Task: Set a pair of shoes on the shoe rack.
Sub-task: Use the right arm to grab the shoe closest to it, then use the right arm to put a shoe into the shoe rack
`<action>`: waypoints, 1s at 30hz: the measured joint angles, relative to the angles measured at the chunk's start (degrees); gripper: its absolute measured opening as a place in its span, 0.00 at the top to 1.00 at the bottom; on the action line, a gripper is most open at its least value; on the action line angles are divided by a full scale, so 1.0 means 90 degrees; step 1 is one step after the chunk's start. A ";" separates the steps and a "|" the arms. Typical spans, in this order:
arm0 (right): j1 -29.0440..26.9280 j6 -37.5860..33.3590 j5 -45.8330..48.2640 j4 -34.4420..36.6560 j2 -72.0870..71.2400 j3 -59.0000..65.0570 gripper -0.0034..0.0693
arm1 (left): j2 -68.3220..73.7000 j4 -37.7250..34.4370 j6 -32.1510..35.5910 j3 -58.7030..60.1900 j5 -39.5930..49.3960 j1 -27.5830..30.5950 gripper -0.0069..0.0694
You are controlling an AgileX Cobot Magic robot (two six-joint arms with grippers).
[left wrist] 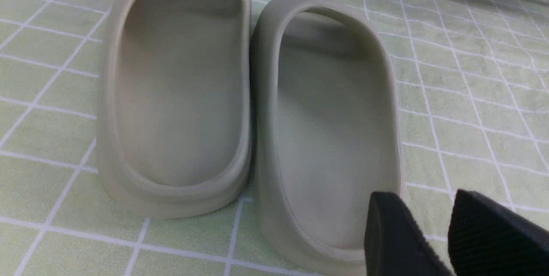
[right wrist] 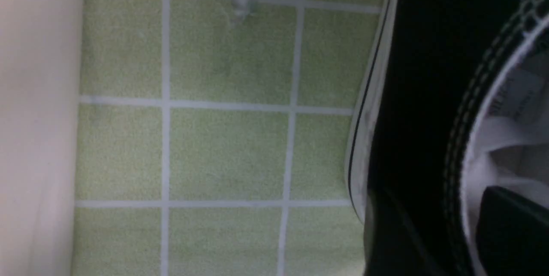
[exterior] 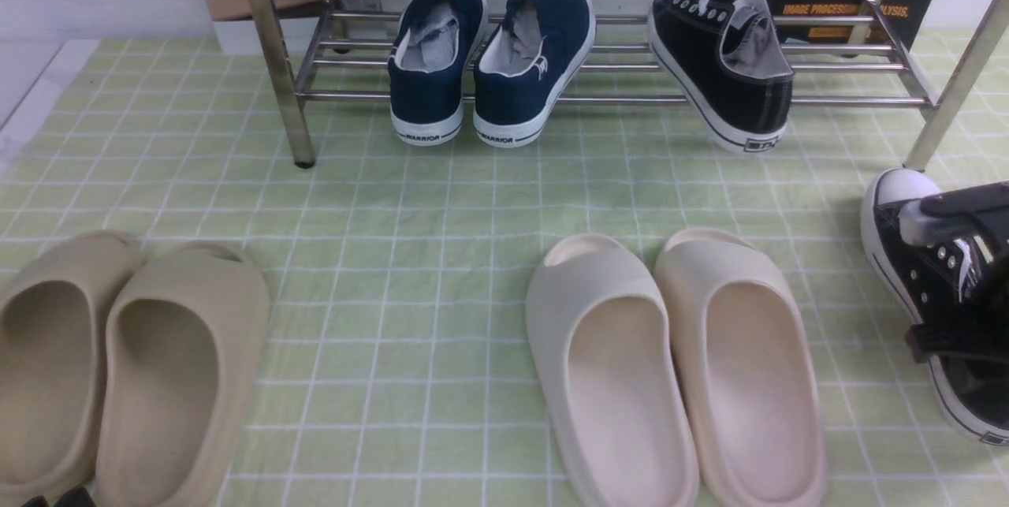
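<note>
1. Our left gripper (left wrist: 429, 211) hangs low, its two black fingers (left wrist: 390, 233) apart.
2. Our right gripper (right wrist: 437, 201) straddles a sneaker (right wrist: 416, 74) wall, one finger inside, one outside; whether it pinches, we cannot tell.

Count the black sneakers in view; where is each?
2. One sneaker rests on the rack, right of the navy pair; the other sneaker lies on the cloth at far right, partly cut off. None seems hidden.

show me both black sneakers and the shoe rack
sneaker on the rack (exterior: 749, 97), front view, black heel side
sneaker on the cloth (exterior: 899, 190), front view, toe cap
shoe rack (exterior: 276, 57), front view, left front leg
</note>
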 joint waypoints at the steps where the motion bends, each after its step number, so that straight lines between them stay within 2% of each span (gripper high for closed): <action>1: 0.0000 -0.0016 0.0000 0.0013 0.0010 0.0006 0.53 | 0.0000 0.0000 0.0000 0.0000 0.0000 0.0000 0.62; 3: 0.0000 -0.0256 -0.0068 0.0115 0.0068 0.0007 0.62 | 0.0000 0.0000 0.0000 0.0000 0.0000 0.0000 0.62; 4: 0.0000 -0.0268 -0.0065 0.0111 0.0068 0.0007 0.63 | 0.0000 0.0000 0.0000 0.0000 0.0000 0.0000 0.62; 5: 0.0000 -0.0361 -0.0079 0.0140 0.0068 0.0007 0.73 | 0.0000 0.0000 0.0000 0.0000 0.0000 0.0000 0.62; 6: 0.0000 -0.0362 -0.0079 0.0148 0.0068 0.0007 0.75 | 0.0000 0.0000 0.0000 0.0000 0.0000 0.0000 0.62; 8: 0.0000 -0.0553 0.0014 0.0329 -0.0001 -0.0068 0.92 | 0.0000 0.0000 0.0000 0.0000 0.0000 0.0000 0.62; 14: 0.0000 -0.1282 0.0965 0.1059 -0.0599 -0.0685 0.92 | 0.0000 0.0000 0.0000 0.0000 0.0000 0.0000 0.62; 19: 0.0000 -0.1758 0.1229 0.1330 -0.0846 -0.1543 0.92 | 0.0000 0.0000 0.0000 0.0000 0.0000 0.0000 0.62; 30: 0.0000 -0.2056 0.1631 0.1400 0.0606 -0.3355 0.92 | 0.0000 0.0000 0.0000 0.0000 0.0000 0.0000 0.62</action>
